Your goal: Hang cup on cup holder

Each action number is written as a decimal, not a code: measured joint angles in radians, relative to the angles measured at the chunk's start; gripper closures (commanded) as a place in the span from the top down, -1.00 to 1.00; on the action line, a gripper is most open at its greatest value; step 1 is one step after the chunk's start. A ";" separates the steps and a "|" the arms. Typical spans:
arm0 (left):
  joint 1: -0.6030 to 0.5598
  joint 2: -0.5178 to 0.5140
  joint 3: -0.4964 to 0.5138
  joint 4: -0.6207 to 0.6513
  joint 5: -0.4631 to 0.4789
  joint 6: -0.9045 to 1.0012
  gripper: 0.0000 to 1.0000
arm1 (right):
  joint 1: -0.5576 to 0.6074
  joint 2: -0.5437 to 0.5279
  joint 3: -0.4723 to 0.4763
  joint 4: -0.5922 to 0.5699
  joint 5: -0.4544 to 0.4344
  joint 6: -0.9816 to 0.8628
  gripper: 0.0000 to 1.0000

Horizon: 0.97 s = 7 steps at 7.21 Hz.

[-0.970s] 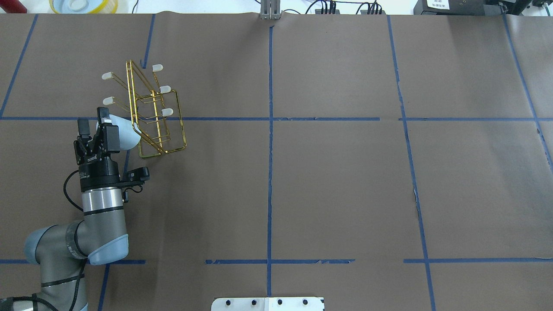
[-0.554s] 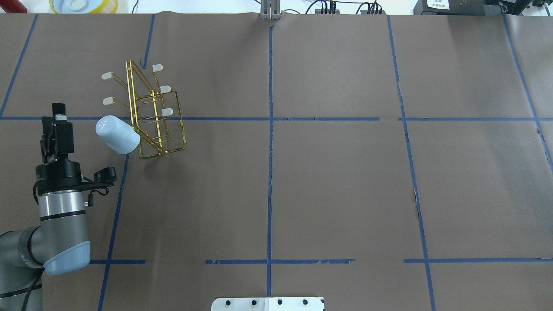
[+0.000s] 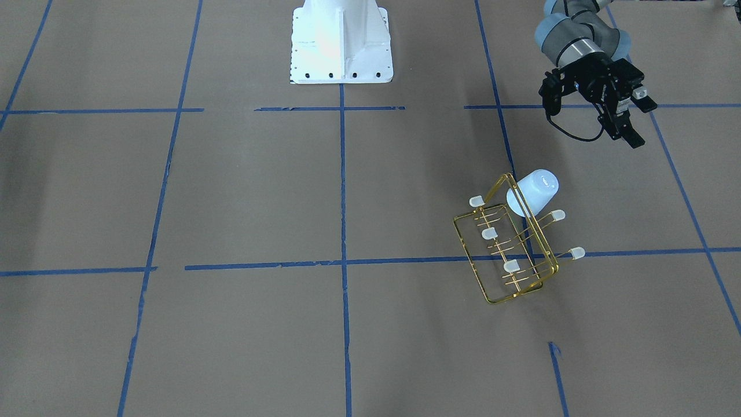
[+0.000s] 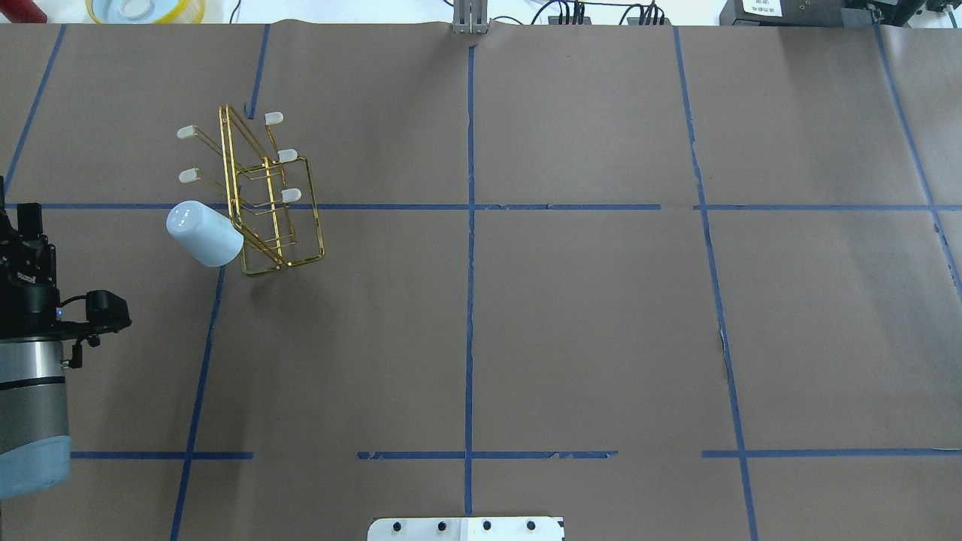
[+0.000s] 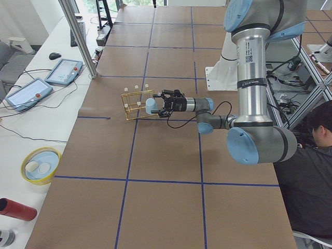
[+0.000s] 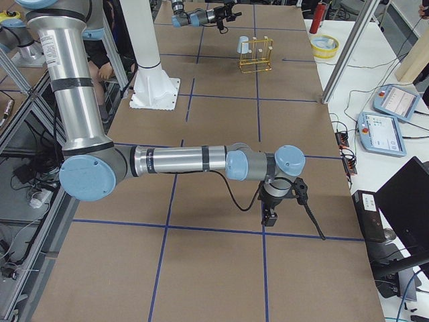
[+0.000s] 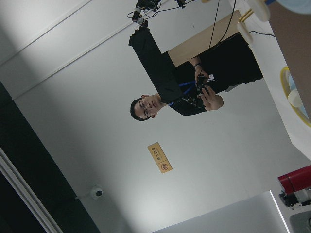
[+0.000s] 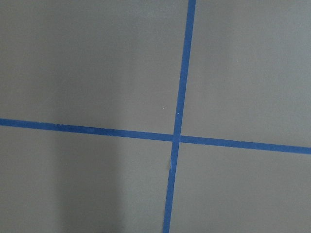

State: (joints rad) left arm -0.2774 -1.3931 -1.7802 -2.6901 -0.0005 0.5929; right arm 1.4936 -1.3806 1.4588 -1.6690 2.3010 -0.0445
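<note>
**Left fingers** (image 3: 632, 138): parted and empty, held above the worktop (image 3: 231, 191).

**Cup** (image 3: 535, 191): outward from the left fingers, toward the worktop's centre and slightly farther from the robot's base, well apart from the fingertips.
- It sits inverted and tilted over the end prong of the cup holder (image 3: 506, 249), in the row of prongs on the side facing these fingers.
- Its closed base is turned upward and toward the fingers' side. Its mouth points down and away, against the gold upright frame.
- Its long axis follows the prong's slant and runs obliquely to the line from fingers to cup.

**Other prongs:** two bare white-capped prongs (image 3: 557, 215) continue the same row past the cup, farther from the robot. Three more stand on the rack's opposite side.

**Right fingers** (image 6: 268, 216): pointed down over a distant part of the worktop, much farther from the cup than the left fingers. Whether they are parted or closed cannot be told.

**Judgement:** the cup appears hung, so no further grasp seems called for. If a correction were needed, the left arm is the nearer, and it would meet the cup's base first.
</note>
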 measured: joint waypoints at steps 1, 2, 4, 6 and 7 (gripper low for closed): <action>0.001 0.004 0.003 -0.161 -0.043 -0.004 1.00 | 0.000 0.000 0.000 0.000 0.000 0.000 1.00; 0.002 0.004 0.006 -0.329 -0.097 -0.008 1.00 | 0.000 0.000 0.000 0.000 0.000 0.000 1.00; 0.004 0.003 0.010 -0.634 -0.194 -0.014 1.00 | 0.000 0.000 0.000 0.000 0.000 0.000 1.00; 0.007 0.002 0.012 -0.793 -0.238 -0.106 1.00 | 0.000 0.000 0.000 0.000 0.000 0.000 1.00; 0.007 0.002 0.012 -0.816 -0.259 -0.196 1.00 | 0.000 0.000 0.000 0.000 0.000 0.000 1.00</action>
State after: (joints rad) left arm -0.2703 -1.3909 -1.7678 -3.5063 -0.2595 0.3965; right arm 1.4941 -1.3806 1.4591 -1.6690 2.3010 -0.0445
